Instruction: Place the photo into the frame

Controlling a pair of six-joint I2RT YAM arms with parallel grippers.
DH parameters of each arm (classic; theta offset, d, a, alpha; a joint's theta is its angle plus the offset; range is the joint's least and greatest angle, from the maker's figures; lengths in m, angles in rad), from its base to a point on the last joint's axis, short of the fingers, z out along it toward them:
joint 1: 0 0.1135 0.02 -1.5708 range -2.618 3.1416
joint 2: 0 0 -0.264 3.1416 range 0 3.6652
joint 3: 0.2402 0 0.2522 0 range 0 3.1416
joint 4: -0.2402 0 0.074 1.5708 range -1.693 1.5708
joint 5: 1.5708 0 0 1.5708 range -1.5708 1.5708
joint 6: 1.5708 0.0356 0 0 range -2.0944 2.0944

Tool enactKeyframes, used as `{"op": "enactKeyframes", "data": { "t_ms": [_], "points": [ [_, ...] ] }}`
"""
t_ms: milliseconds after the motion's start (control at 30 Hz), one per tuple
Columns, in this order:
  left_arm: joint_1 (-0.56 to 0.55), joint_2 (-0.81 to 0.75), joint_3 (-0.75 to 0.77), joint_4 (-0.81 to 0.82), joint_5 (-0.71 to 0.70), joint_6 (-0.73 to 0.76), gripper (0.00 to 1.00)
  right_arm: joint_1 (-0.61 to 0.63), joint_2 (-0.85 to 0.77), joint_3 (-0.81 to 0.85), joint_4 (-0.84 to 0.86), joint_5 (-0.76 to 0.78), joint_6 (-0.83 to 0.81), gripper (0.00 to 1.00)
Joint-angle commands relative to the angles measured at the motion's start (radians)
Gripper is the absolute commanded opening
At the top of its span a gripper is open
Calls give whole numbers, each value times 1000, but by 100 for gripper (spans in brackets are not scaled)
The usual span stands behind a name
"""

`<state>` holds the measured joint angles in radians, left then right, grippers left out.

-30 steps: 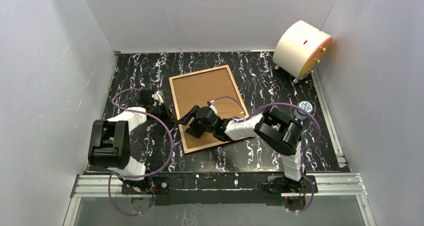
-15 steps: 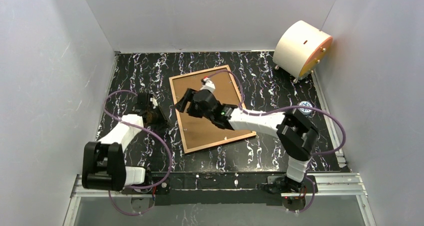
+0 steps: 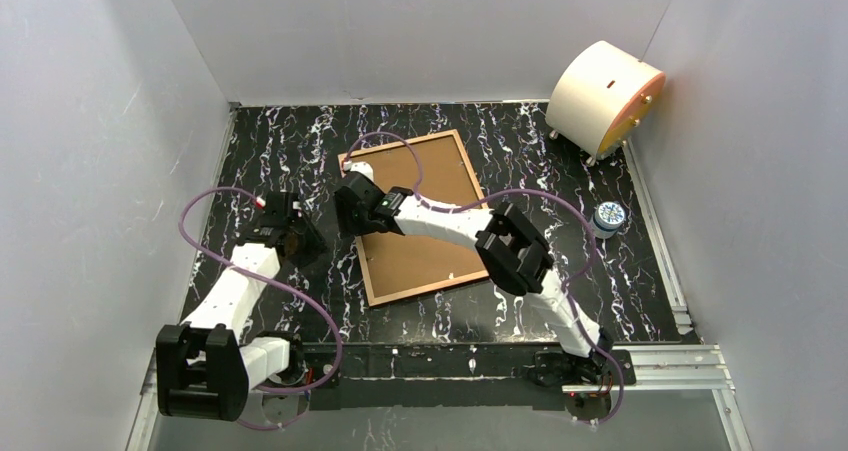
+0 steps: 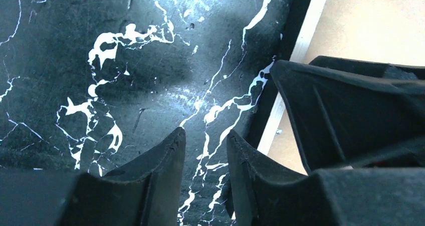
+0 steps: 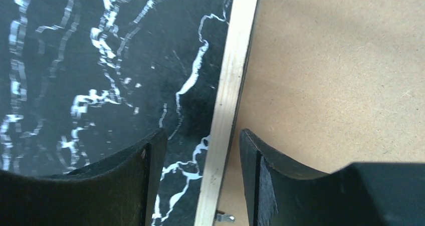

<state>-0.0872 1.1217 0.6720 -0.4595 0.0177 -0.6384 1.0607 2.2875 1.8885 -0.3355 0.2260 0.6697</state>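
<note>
Brown hardboard fills the thin light-wood picture frame [image 5: 229, 90], which lies flat with its back side up on the black white-veined marble tabletop [image 3: 560, 291], roughly mid-table and turned slightly askew. The plain brown backing board [image 5: 341, 75] sits inside its rails.

My right gripper [image 5: 203, 136] hangs over the frame's left rail, toward the far end. Its jaws are parted and straddle the rail, with one finger over the marble and the other over the backing board. Neither finger pinches the wood.

My left gripper [image 4: 205, 141] is low over the bare marble just left of the frame, near its left rail. Its jaws stand a little apart with only tabletop showing between them, so it holds nothing.

Far right, a cream drum-shaped object [image 3: 603, 99] rests against the grey wall. A small round blue-and-white item [image 3: 607, 216] sits near the right edge.
</note>
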Motion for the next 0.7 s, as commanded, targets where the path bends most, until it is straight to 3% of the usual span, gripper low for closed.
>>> {"op": "enactKeyframes", "data": {
  "t_ms": [0, 233, 500, 667],
  "points": [
    [9, -28, -21, -47, -33, -26, 36, 4, 50, 121, -148, 40, -109, 63],
    [11, -22, -39, -37, -18, -22, 37, 15, 93, 147, -161, 51, -165, 56],
    [12, -25, -53, -31, 0, -36, 39, 57, 224, 286, -273, 127, -185, 52],
    [12, -23, -58, -27, 4, -42, 39, 59, 216, 282, -275, 165, -166, 41]
  ]
}}
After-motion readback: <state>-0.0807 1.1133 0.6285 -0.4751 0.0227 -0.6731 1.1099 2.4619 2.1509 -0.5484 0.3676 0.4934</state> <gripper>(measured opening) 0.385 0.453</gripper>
